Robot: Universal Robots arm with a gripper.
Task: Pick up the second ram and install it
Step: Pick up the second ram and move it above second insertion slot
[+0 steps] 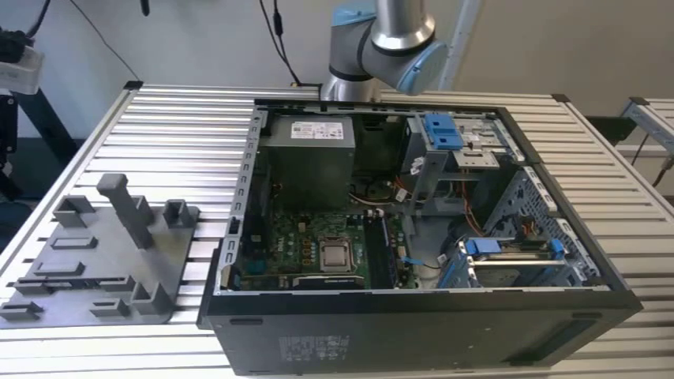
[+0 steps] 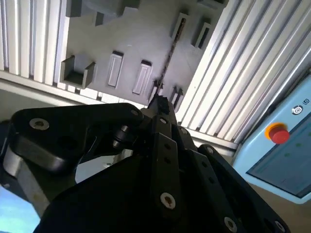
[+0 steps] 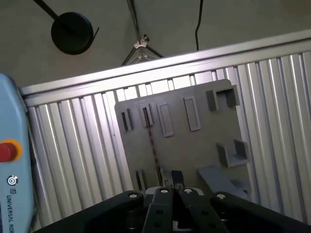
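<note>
Your black claw (image 2: 159,103) hangs over the thin dark memory stick (image 2: 171,51), edge-up in the grey plastic tray (image 2: 126,43) — likely light, stiff, fragile; pinch its flat faces mid-length. Claw opening: cannot tell.

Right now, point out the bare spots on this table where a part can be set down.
Bare slats lie on the table behind the grey tray, up to the far edge, and in the strip at the exterior view's right of the computer case. Crowded: the case's inside, and the tray's posts and slots, where the second ram stands on edge.
</note>
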